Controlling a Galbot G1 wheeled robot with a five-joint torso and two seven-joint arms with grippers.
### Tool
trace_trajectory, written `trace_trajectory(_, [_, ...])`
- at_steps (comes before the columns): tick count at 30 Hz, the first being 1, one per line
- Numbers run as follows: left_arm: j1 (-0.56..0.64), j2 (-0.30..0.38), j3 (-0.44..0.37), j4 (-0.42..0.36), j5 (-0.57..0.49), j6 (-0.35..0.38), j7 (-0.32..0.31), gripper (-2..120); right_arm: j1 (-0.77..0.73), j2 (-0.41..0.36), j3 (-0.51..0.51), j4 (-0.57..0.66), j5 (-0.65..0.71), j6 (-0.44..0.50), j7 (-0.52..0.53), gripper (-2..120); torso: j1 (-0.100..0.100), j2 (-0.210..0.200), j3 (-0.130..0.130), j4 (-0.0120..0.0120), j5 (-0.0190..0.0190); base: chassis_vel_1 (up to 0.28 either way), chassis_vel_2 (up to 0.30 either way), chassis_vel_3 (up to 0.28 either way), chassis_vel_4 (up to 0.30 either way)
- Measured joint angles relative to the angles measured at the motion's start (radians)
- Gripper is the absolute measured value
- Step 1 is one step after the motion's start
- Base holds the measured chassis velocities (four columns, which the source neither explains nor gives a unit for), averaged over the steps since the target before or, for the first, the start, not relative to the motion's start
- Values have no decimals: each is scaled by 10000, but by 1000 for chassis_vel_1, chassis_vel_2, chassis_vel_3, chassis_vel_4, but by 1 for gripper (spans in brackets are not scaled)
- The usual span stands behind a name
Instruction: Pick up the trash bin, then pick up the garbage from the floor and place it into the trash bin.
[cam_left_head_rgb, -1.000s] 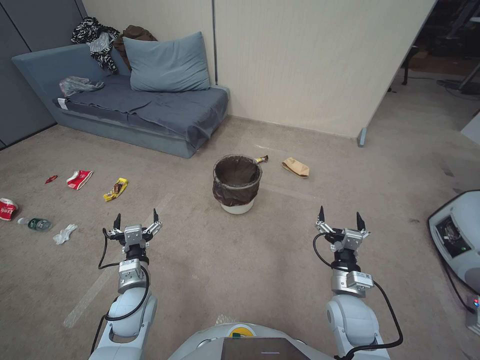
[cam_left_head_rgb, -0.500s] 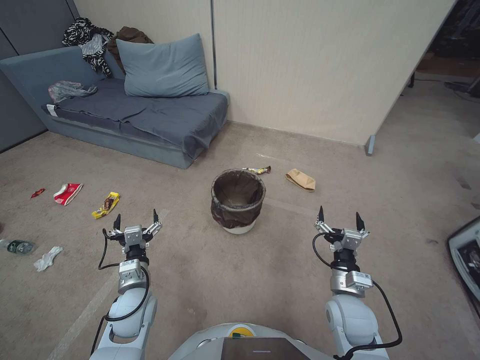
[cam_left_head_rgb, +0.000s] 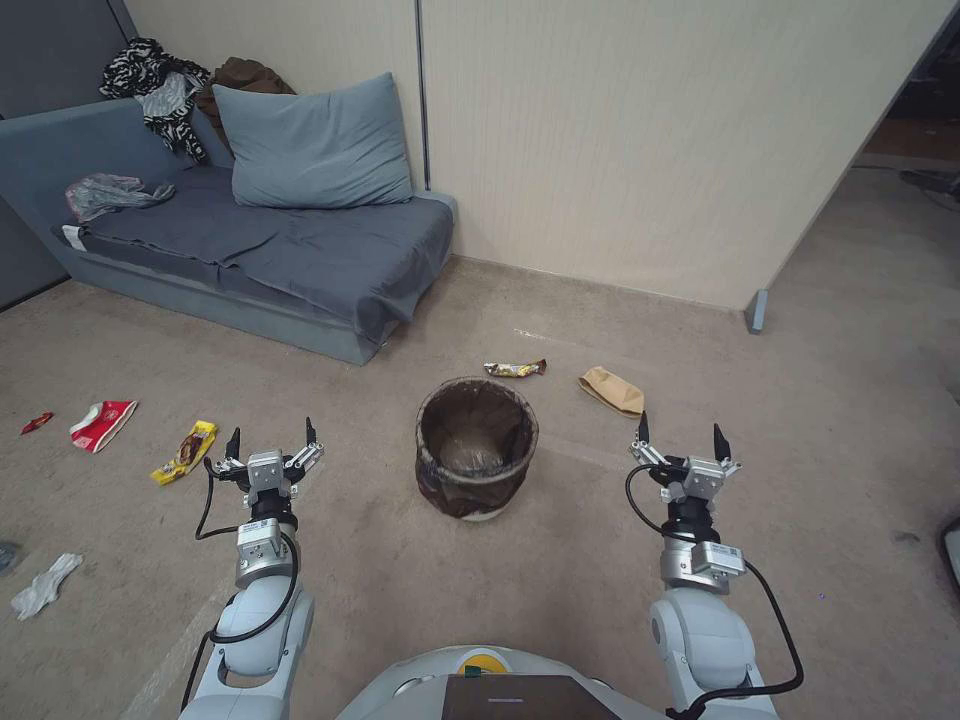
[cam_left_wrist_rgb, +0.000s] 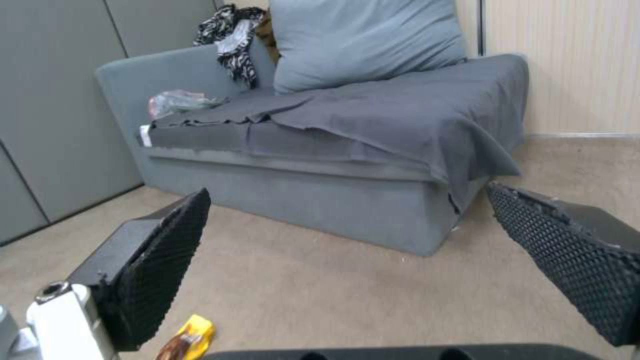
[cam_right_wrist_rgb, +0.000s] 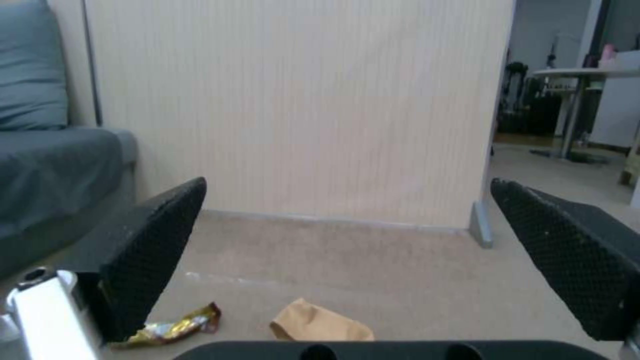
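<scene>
Standing upright on the carpet directly ahead of the robot, the trash bin (cam_left_head_rgb: 476, 447) is sitting between the two outstretched arms, near the foot of the sofa (cam_left_head_rgb: 250, 250). Both grippers are hovering above the floor with nothing in them: the left gripper (cam_left_head_rgb: 271, 436) and the right gripper (cam_left_head_rgb: 679, 435) are each showing their jaws spread wide. The bin is looking light and fairly stiff, a small white bucket, but its dark bag liner is draping loosely over the rim and is probably slippery and thin, so pinching the liner alone would likely let it slide or tear. Taking hold across the rim, wall and liner together, seems the safer grip. Litter is lying scattered around: a brown paper bag (cam_left_head_rgb: 612, 391) and a gold wrapper (cam_left_head_rgb: 516, 369) just beyond the bin, a yellow snack wrapper (cam_left_head_rgb: 184, 452), a red-and-white wrapper (cam_left_head_rgb: 101, 423) and a white tissue (cam_left_head_rgb: 43, 586) off to the left. These all look featherlight and crushable.
</scene>
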Motion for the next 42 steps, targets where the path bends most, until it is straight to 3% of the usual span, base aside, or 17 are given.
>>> trace_trajectory(20, [-132,378,74,-316,-142,258,-188,100,14,-105,-9,-56,1,-3,165,100,-1,0,-1,3,1,-28,31,27,-27])
trace_trajectory(23, [-262,851,251,-505,-587,633,-201,100,27,-112,-16,-105,4,-3,185,100,-1,0,-2,3,0,0,0,0,0])
trace_trajectory(26, [-598,2057,695,-819,-1821,1591,-234,100,17,-132,-17,-163,47,-5,190,100,-1,0,-1,2,0,0,0,0,0])
trace_trajectory(27, [-598,2057,695,-819,-1821,1591,-234,100,17,-132,-17,-163,47,-5,190,100,-1,0,-1,2,0,0,0,0,0])
trace_trajectory(30, [-1032,3082,1059,-1036,-3142,2369,-375,100,11,-198,-1,-177,114,-6,186,100,-1,0,-1,1,0,0,0,0,0])
trace_trajectory(32, [-1118,3251,1131,-1064,-3388,2476,-412,100,8,-210,4,-178,134,-6,185,100,-1,0,-1,1,0,0,0,0,0])
trace_trajectory(34, [-1648,4205,1593,-1161,-4545,2992,-566,100,3,-262,20,-178,209,-13,171,100,-1,0,0,4,0,0,0,0,0])
trace_trajectory(35, [-1648,4205,1593,-1161,-4545,2992,-566,100,3,-262,20,-178,209,-13,171,100,-1,0,0,4,0,0,0,0,0])
trace_trajectory(42, [-3133,5848,2725,-1056,-6391,3759,-818,99,4,-215,-55,-235,260,-31,130,100,-1,0,1,-1,-1,0,0,0,0])
